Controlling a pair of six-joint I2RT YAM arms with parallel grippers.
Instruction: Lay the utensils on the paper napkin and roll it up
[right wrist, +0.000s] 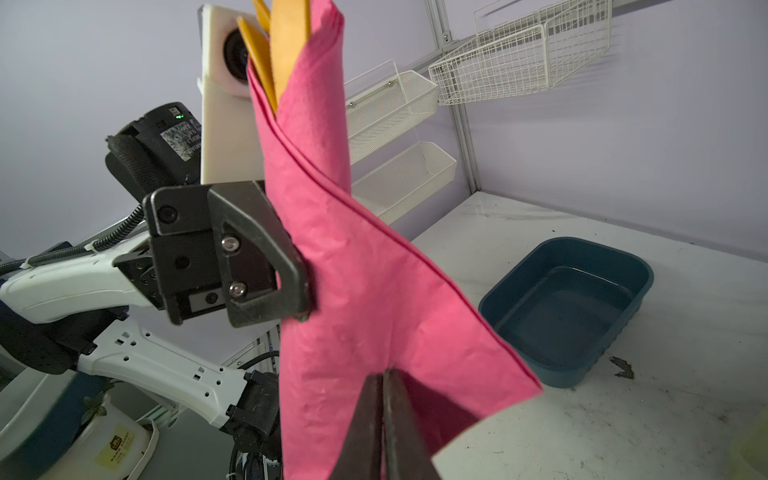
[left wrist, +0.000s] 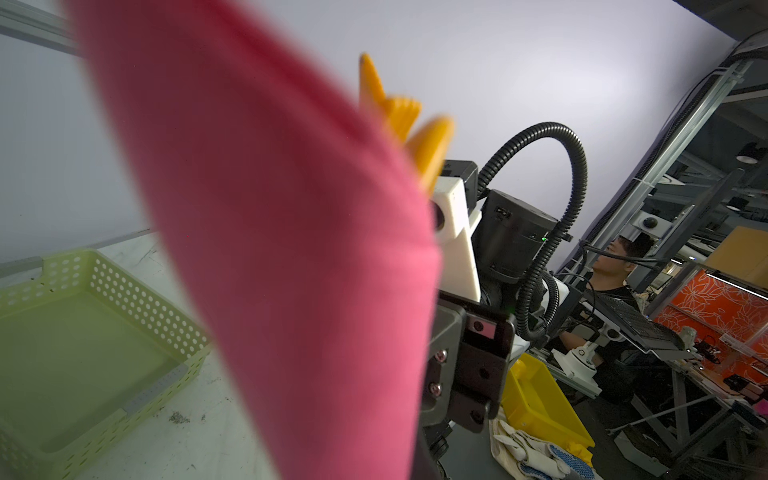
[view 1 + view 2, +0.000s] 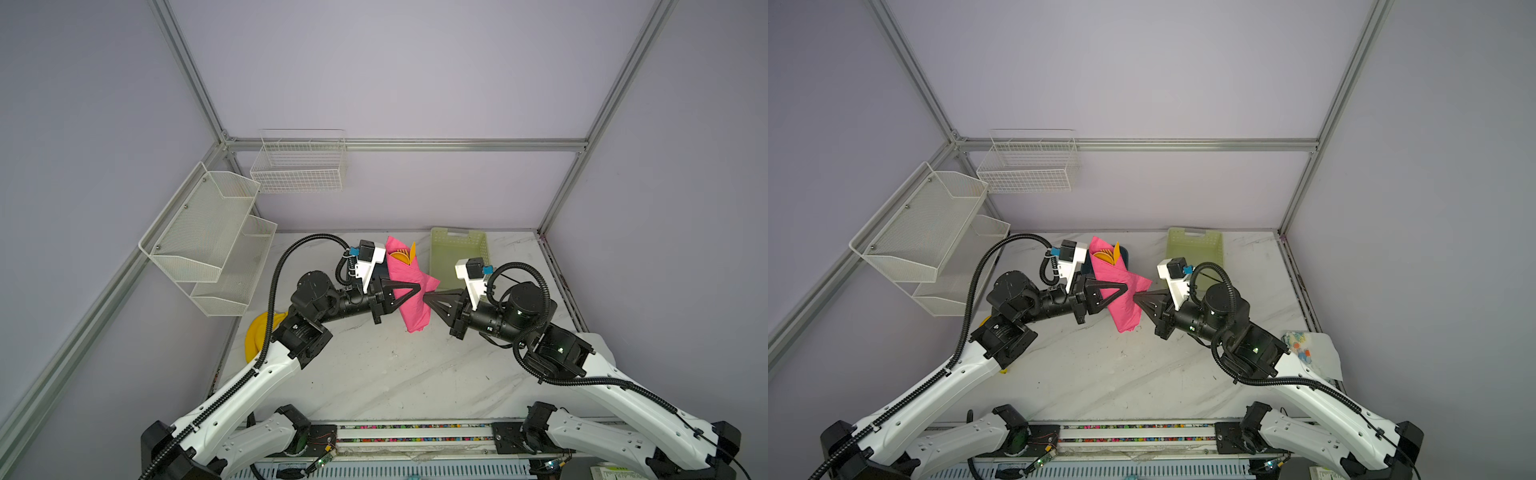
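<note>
The pink paper napkin [image 3: 415, 318] [image 3: 1123, 316] is wrapped into a roll and held upright in the air above the table. The orange utensils [image 3: 402, 257] [image 1: 286, 41] stick out of its upper end; their lower parts are hidden inside. My left gripper [image 3: 417, 286] [image 3: 1125, 286] is shut across the middle of the roll; in the left wrist view the napkin [image 2: 291, 249] hides its fingers. My right gripper [image 3: 427, 297] [image 1: 386, 370] is shut, its tips pinching the napkin [image 1: 365, 291] where a loose triangular flap leaves the roll.
A pale green perforated basket [image 3: 457, 253] [image 2: 83, 332] stands at the back right. A dark blue tub [image 1: 569, 307] sits behind the roll. A yellow banana [image 3: 255, 336] lies under the left arm. Wire racks [image 3: 208, 232] hang on the left wall. A tissue packet [image 3: 1304, 349] lies at the right edge.
</note>
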